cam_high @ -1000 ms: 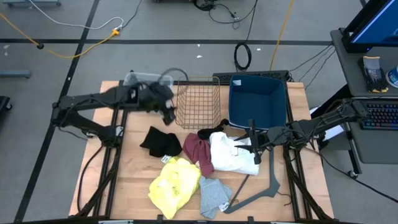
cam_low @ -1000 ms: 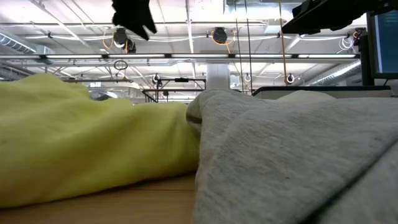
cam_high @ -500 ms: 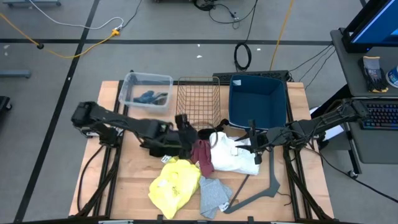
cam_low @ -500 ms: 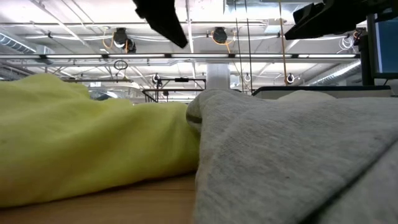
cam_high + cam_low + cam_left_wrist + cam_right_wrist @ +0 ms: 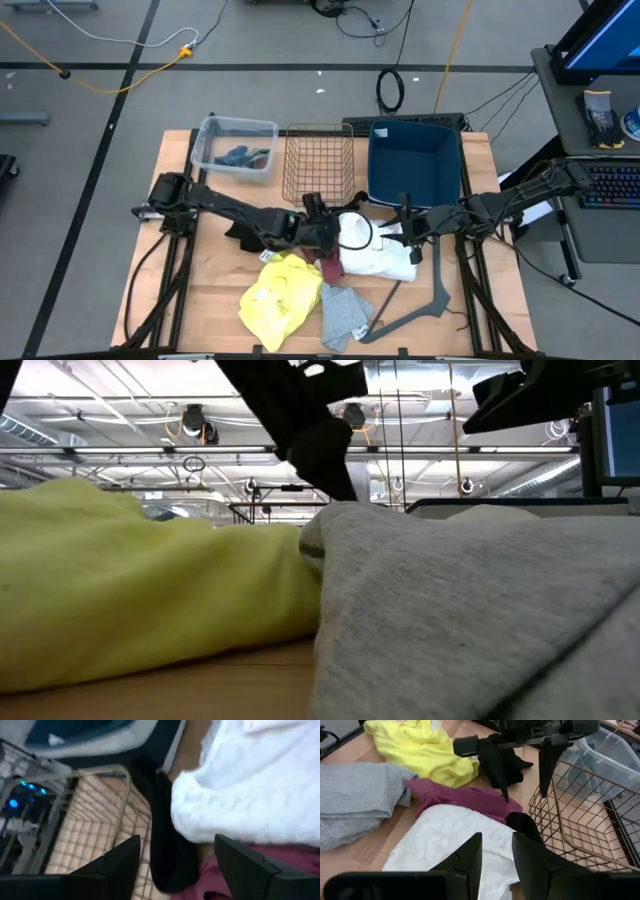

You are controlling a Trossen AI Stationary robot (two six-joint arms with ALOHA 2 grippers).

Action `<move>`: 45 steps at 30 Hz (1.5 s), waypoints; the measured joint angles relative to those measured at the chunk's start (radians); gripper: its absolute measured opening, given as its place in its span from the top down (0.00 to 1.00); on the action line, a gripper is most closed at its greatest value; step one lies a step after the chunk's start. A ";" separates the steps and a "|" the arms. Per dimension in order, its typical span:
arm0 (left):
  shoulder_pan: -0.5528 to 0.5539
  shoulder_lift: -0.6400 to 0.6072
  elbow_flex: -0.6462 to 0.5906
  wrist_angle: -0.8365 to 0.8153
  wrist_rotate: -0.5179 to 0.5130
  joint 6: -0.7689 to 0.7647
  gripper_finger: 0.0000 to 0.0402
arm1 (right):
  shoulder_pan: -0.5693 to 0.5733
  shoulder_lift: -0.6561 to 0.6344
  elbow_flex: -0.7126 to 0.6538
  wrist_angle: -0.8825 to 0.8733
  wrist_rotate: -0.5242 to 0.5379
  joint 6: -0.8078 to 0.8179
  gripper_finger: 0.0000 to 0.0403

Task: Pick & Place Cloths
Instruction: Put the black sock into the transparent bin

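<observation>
The left gripper (image 5: 330,232) is reaching across the middle of the table with its fingers (image 5: 492,762) spread apart, nothing between them. Right under those fingertips lie the maroon cloth (image 5: 457,797) and, just beyond it, the white cloth (image 5: 375,250); a strip of black fabric (image 5: 167,835) sits between the two fingers in the left wrist view, running along the edge of the wire basket (image 5: 318,160). A black cloth (image 5: 250,228) is partly hidden under the left arm. On the near side of the fingers are the yellow cloth (image 5: 280,295) and a grey cloth (image 5: 345,315), touching each other. A teal-blue cloth (image 5: 238,156) lies in the clear bin (image 5: 212,130) at the far left. The right gripper (image 5: 408,232) hangs over the white cloth's right edge, its fingers a little apart and empty, in front of the blue bin (image 5: 415,165).
</observation>
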 joint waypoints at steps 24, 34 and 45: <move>-0.003 0.111 0.000 0.026 -0.033 0.002 0.36 | 0.000 0.000 0.000 -0.021 -0.001 0.000 0.75; 0.003 0.144 -0.001 0.032 -0.053 -0.005 0.36 | 0.000 0.000 0.000 -0.019 -0.001 0.000 0.75; 0.028 0.177 -0.001 0.058 -0.095 -0.011 0.36 | 0.000 0.000 0.000 -0.018 -0.001 0.000 0.75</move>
